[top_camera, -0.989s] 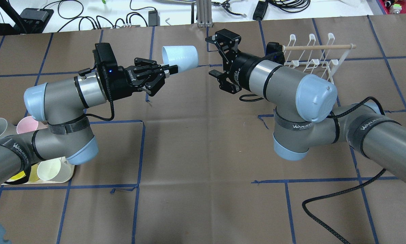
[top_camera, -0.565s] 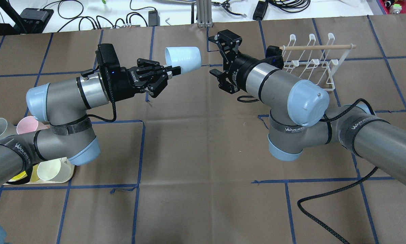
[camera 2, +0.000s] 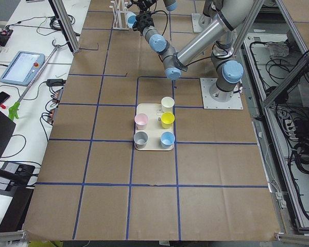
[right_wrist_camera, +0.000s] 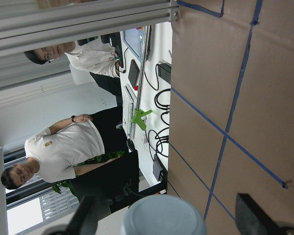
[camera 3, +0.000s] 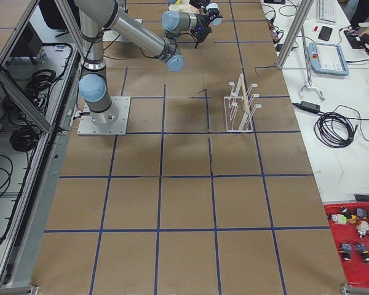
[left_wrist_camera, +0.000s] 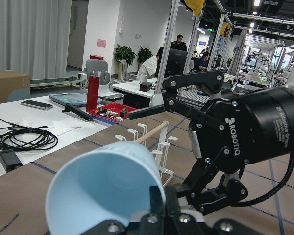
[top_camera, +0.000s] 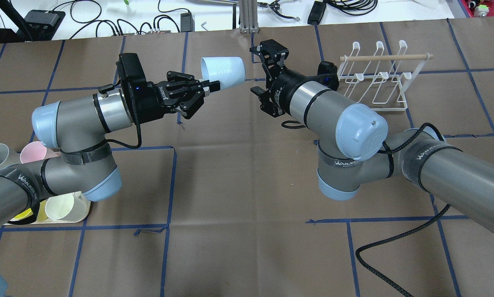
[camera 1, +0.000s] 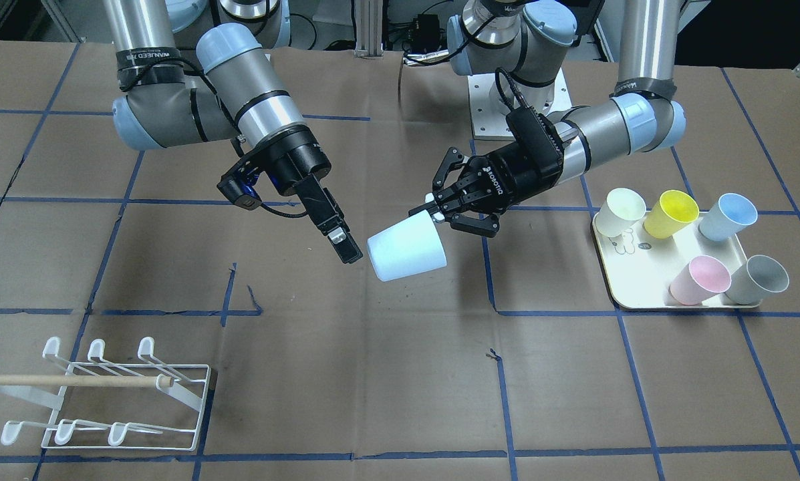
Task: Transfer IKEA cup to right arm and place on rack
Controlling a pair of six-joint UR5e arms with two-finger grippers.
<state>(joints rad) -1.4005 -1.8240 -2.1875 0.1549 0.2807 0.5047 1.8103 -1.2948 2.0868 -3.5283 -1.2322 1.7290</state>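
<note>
The pale blue cup [top_camera: 223, 72] is in the air over the far middle of the table [top_camera: 247, 185], lying on its side, its rim pinched by the clenched left gripper [top_camera: 209, 86] and its closed base pointing at 3 o'clock in the overhead view. The right gripper [top_camera: 255, 69] sits just beside that base, at 3 o'clock from it, fingers spread wide and gripping nothing. The right wrist view shows the cup's base centred between the two spread fingers, yet the overhead view shows a gap, so the two look apart.

By this reading the pick-up is done and the hand-over is at its approach. Left to do: the right gripper closing on the cup, the left letting go, and the carry to the rack [top_camera: 374, 78], which stands at 3 o'clock from the right gripper and bears no cup.

Counted: one cup in hand, and five more cups, cream, yellow, blue, pink and grey, on one tray [camera 1: 640, 306] at 8 o'clock of the table in the overhead view. One rack, with six prongs in two rows of three and one wooden dowel [top_camera: 385, 57]. Two arms.
</note>
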